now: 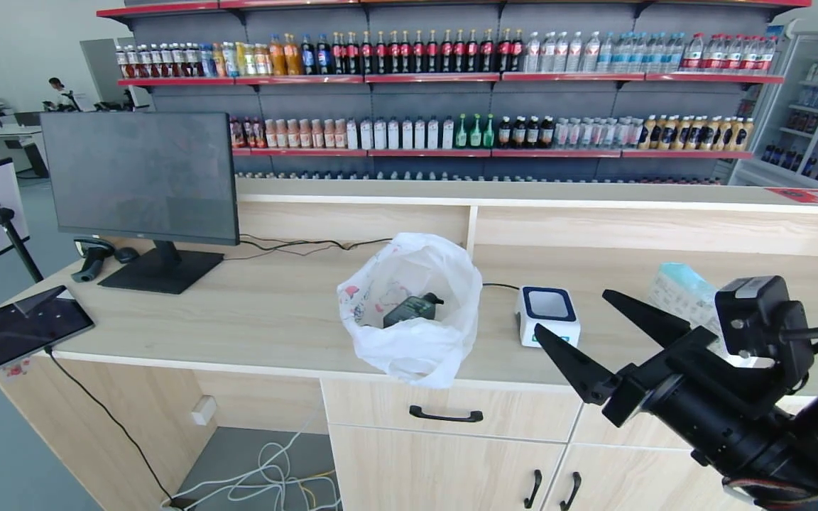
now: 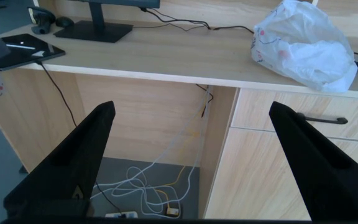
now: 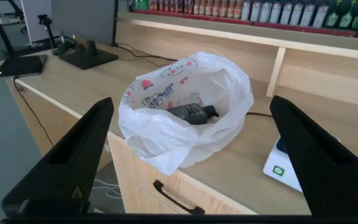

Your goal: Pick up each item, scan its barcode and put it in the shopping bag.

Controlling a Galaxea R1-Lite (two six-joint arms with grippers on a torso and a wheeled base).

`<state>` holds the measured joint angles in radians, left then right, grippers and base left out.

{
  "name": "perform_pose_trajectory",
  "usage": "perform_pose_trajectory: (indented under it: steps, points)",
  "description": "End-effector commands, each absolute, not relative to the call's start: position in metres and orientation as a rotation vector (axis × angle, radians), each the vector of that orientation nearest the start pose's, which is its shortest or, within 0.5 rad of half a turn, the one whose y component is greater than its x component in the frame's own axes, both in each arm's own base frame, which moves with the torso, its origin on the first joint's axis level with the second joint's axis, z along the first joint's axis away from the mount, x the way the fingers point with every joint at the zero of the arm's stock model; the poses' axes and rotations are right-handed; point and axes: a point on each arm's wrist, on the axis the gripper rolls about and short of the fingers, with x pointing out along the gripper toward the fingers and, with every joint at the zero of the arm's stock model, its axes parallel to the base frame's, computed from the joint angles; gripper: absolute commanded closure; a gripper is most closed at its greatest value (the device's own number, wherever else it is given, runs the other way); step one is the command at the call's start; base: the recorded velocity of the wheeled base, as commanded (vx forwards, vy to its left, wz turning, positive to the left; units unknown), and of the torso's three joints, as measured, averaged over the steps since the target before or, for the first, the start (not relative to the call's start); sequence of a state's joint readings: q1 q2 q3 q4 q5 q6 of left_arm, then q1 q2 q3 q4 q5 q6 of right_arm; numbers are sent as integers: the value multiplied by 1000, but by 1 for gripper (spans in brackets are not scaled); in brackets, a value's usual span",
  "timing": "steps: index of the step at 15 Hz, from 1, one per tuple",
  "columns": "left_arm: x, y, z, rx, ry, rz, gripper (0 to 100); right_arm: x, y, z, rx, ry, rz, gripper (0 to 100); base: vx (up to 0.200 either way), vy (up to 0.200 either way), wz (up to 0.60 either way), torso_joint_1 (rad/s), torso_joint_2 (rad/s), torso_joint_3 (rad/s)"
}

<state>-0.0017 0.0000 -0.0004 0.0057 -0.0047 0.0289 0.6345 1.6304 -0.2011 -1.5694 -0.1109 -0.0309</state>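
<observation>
A white plastic shopping bag [image 1: 409,341] stands open on the wooden counter [image 1: 274,305], with a dark item [image 1: 412,309] lying inside it. To its right sits a small white barcode scanner [image 1: 549,312]. A pale teal package [image 1: 686,291] lies on the counter further right, partly behind my right arm. My right gripper [image 1: 571,309] hovers open and empty in front of the counter, facing the bag [image 3: 160,137], the dark item [image 3: 191,112] and the scanner [image 3: 284,165]. My left gripper [image 2: 191,109] is open and empty, low in front of the counter, with the bag [image 2: 303,43] up to its right.
A monitor [image 1: 143,177], a handheld scanner [image 1: 89,259] and a tablet [image 1: 33,323] occupy the counter's left end. Drawers with black handles [image 1: 444,415] lie under the counter edge. Cables [image 2: 148,186] lie on the floor below. Bottle shelves [image 1: 451,78] stand behind.
</observation>
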Motion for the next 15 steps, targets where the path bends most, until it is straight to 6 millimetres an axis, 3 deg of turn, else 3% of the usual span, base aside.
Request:
perform_pose_trajectory:
  steps: [1, 8, 11, 15]
  points:
    - [-23, 0, 75, 29, 6, -6, 0, 183, 130, 153, 31, -150, 523, 0, 0, 0, 0, 0, 0, 0]
    - [-23, 0, 75, 31, 6, -8, 0, 182, 131, 145, 19, -112, 540, 0, 0, 0, 0, 0, 0, 0]
    - [-23, 0, 75, 28, 6, -8, 0, 177, 127, 135, 12, -61, 538, 0, 0, 0, -600, -1, 4, 2]
    - [-23, 0, 75, 17, 5, -5, 0, 177, 127, 133, 2, -54, 539, 0, 0, 0, 0, 0, 0, 0]
